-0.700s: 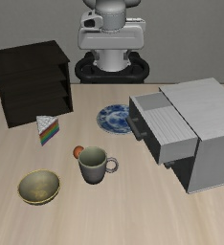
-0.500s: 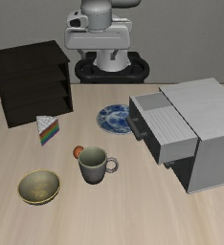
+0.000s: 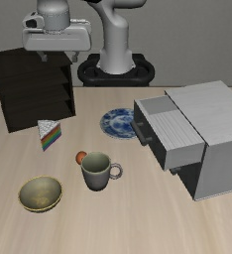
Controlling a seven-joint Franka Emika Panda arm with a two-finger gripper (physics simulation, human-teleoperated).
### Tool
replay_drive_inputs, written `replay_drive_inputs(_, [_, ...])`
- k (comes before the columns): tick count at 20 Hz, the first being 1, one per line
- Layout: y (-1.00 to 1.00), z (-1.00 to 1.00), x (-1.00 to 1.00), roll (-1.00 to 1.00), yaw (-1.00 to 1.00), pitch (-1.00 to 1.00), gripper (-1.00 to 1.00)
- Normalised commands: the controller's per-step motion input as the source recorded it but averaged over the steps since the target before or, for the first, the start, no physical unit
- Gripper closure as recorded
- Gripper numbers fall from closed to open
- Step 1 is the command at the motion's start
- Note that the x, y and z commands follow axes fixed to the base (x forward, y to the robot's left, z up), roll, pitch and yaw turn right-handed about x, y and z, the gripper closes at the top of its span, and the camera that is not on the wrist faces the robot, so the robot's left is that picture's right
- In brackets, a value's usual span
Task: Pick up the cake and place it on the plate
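cake (image 3: 51, 134): wedge slice, left of centre, standing just in front of dark shelf (image 3: 29, 84), well apart from plate (image 3: 116, 123). gripper (image 3: 54, 56) upper left, above shelf; open or closed, cannot tell. likely light, soft, crumbly. pinch gently across the two flat sides, low down.

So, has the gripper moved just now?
Yes: the gripper has swung toward the exterior view's left, from over the robot's base to above the black cabinet.
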Motion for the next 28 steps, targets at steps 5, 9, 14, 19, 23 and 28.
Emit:
replay_drive_inputs(5, [-0.4,0.0,0.6,0.0,0.0,0.0,-1.0])
replay_drive_inputs(9, [0.0,0.0,1.0,0.0,0.0,0.0,-1.0])
replay_drive_inputs(14, [-0.4,-0.6,0.0,0.0,0.0,0.0,-1.0])
replay_drive_inputs(19, [0.0,-1.0,0.0,0.0,0.0,0.0,-1.0])
replay_drive_inputs(23, [0.0,-1.0,0.0,0.0,0.0,0.0,-1.0])
replay_drive_inputs(28, [0.0,-1.0,0.0,0.0,0.0,0.0,-1.0])
